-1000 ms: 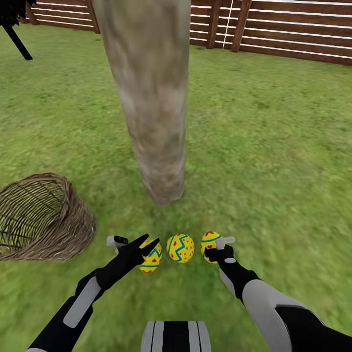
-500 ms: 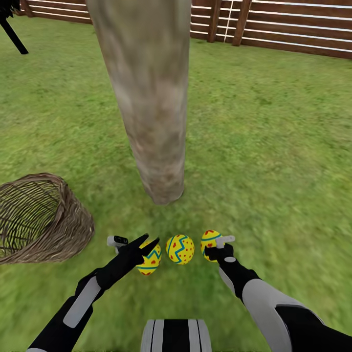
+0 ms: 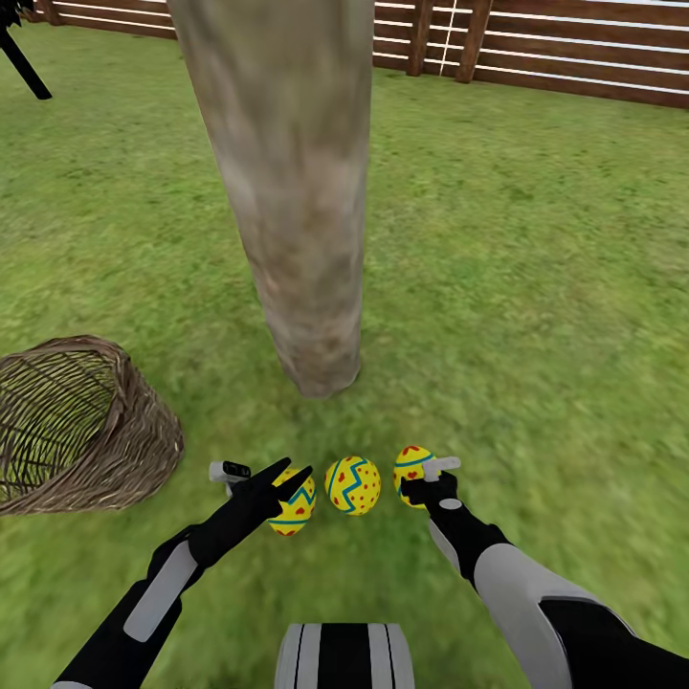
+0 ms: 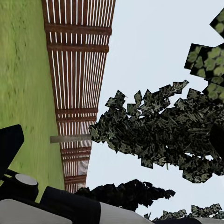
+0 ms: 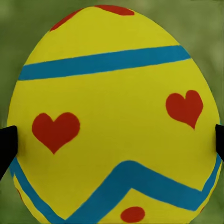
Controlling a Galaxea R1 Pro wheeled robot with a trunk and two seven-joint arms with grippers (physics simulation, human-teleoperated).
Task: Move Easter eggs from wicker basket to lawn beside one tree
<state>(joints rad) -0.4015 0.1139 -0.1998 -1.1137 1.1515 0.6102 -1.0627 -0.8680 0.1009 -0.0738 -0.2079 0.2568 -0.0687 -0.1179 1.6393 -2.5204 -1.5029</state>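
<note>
Easter eggs lie three in a row on the lawn (image 3: 536, 287), just in front of the foot of the tree (image 3: 306, 287), and the row runs crosswise to the robot, from its left to its right. The left egg (image 3: 295, 505) sits partly behind the dark fingers of the left gripper (image 3: 287, 476), which stand spread apart in a V beside and over it; they do not look closed on it, though whether a fingertip touches the shell is hard to tell. The middle egg (image 3: 353, 485) stands free between the two arms, apart from both. The right egg (image 3: 412, 468) is right at the tip of the right gripper (image 3: 428, 481); the right wrist view shows the same egg (image 5: 114, 116) close up, long axis upright, with a dark finger edge at each flank, so the jaws straddle its widest part. Contact cannot be judged from these pictures, so I cannot tell whether that gripper is clamped or already loosened. The wicker basket (image 3: 86, 421) lies tipped on its side well to the left of the row, its mouth facing away from the eggs, with no egg visible through the weave. By my reading all three eggs are already beside one trunk, and what remains hinges on each gripper backing straight toward the robot, away from the tree, without nudging its egg.
</note>
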